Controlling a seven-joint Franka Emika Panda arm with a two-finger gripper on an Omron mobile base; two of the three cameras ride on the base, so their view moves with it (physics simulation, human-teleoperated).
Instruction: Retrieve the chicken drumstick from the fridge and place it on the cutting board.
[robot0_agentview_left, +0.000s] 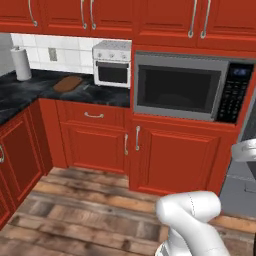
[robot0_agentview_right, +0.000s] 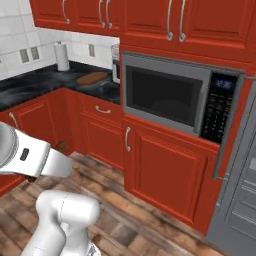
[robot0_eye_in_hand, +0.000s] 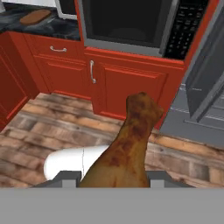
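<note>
Drumstick (robot0_eye_in_hand: 124, 148) in tool (robot0_eye_in_hand: 113, 178), hand view

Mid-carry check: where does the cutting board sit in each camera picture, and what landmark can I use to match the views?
Left base view: the cutting board lies on the black counter, upper left, left of the white toaster oven.
Right base view: it lies on the counter, upper left, right of the paper towel roll.
Hand view: it sits at the top left corner.
Shared landmark: the microwave.
</note>
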